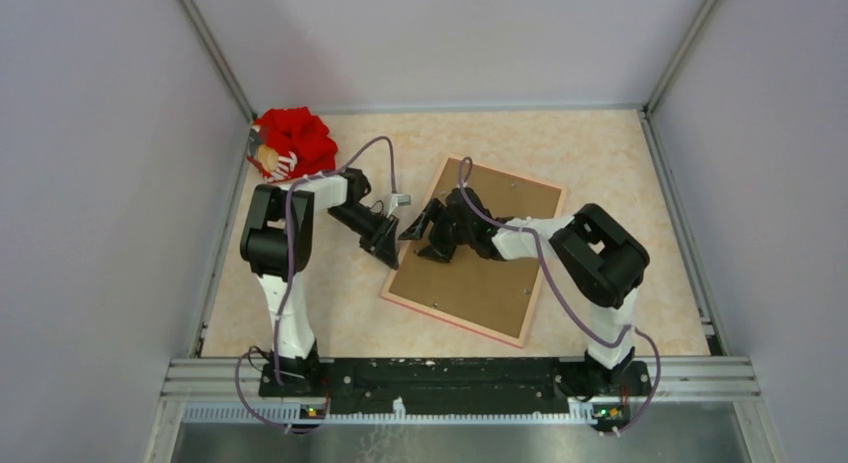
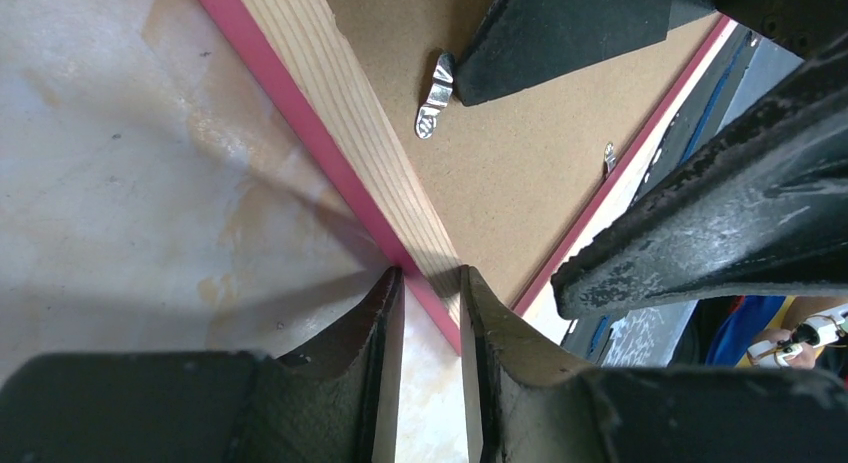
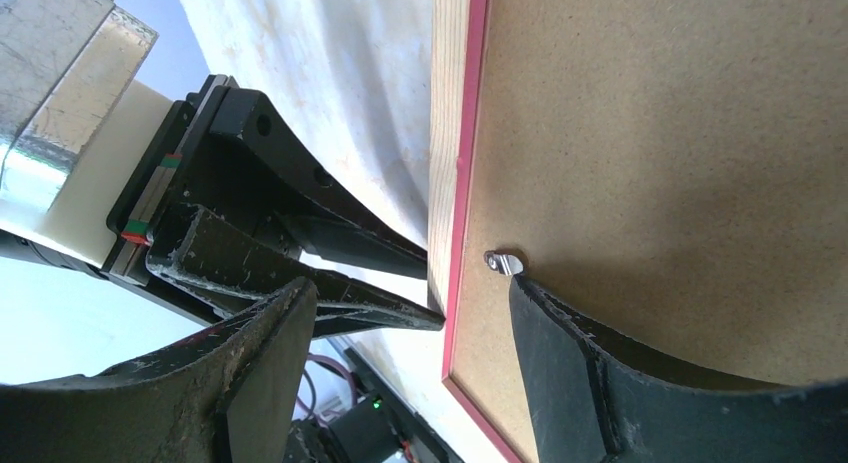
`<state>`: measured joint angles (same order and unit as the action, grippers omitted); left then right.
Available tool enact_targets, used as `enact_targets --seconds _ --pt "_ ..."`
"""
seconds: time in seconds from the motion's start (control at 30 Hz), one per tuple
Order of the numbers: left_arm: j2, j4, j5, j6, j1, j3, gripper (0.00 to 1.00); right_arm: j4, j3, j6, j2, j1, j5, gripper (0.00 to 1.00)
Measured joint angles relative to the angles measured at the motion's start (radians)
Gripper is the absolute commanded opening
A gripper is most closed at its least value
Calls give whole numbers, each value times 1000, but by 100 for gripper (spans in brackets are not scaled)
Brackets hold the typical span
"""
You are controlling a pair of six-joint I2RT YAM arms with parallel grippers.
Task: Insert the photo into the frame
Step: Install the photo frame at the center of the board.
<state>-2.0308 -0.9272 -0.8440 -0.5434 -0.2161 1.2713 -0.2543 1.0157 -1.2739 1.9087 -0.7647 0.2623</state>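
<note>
Beige table (image 2: 110, 183); frame (image 2: 345, 118) rail between left gripper (image 2: 430, 283) jaws.

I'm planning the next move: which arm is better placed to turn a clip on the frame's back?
Right, probably. The right arm has its jaws open, one tip beside the clip on the backing board. The left arm has its jaws astride a rail of the frame, good for steadying.

Frame (image 2: 340, 108) pink-edged, pale wood-grained back; backing board (image 2: 520, 153) plain brown; tabletop (image 2: 140, 183) mottled beige.
</note>
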Motion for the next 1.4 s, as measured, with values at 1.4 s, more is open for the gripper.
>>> enact_targets --seconds 1.4 --pt "9 0 14 18 -2 -2 28 -22 100 96 86 28 74 71"
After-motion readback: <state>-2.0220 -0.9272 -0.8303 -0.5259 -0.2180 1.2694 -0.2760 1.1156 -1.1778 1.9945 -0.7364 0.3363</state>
